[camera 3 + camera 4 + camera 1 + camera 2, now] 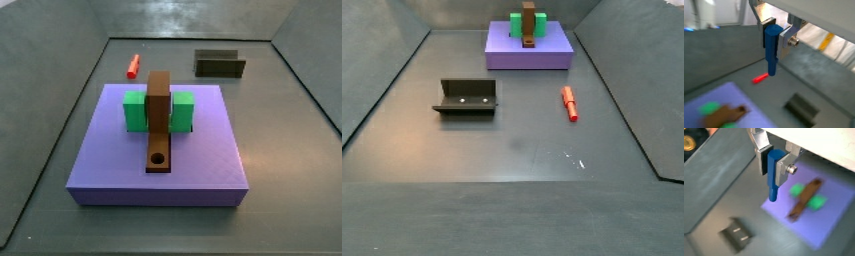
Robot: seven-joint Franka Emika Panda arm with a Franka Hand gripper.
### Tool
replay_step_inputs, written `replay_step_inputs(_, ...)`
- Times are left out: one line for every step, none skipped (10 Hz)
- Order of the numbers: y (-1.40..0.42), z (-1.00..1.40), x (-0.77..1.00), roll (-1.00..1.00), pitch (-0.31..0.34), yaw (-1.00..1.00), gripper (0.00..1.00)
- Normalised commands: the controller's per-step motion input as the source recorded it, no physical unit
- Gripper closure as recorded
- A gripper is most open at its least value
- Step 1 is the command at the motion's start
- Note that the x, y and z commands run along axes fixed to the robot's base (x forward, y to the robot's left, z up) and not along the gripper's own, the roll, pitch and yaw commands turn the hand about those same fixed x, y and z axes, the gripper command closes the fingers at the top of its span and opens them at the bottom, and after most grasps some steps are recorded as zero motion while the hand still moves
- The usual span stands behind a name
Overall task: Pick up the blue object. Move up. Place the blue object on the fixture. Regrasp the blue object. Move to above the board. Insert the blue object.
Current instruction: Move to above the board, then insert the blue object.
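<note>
Gripper (773, 36) up high, pinching the blue peg (771, 49) by its upper end.

The peg hangs near-vertical between the silver fingers (781, 168), its free tip pointing at the floor; neither side view shows the gripper, so I judge it lifted well clear. In a side view the fixture (466, 97) sits at about 9 o'clock of the red peg (569, 102), the board (529, 48) at 12 o'clock beyond both. Next comes the board (not the fixture): I would carry the peg over level, line it with the hole in the brown piece, and lower slowly before letting go.
</note>
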Motion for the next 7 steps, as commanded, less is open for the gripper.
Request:
replay_step_inputs(-0.15,0.04,-0.16,-1.0,0.235,0.02,1.0)
replay_step_inputs(-0.05,-0.01,-0.05,-1.0,0.221,0.03,1.0)
replay_step_inputs(-0.06,0.02,-0.07,-0.86,0.156,0.03,1.0)
replay_step_inputs(-0.03,0.02,-0.07,-0.61,0.072,0.03,1.0)
replay_step_inputs(0.01,-0.01,-0.05,-0.36,0.002,0.02,1.0)
replay_step_inputs(0.02,0.0,-0.05,-0.22,-0.019,0.0,1.0)
replay_step_inputs(-0.01,0.0,0.02,0.0,0.0,0.0,1.0)
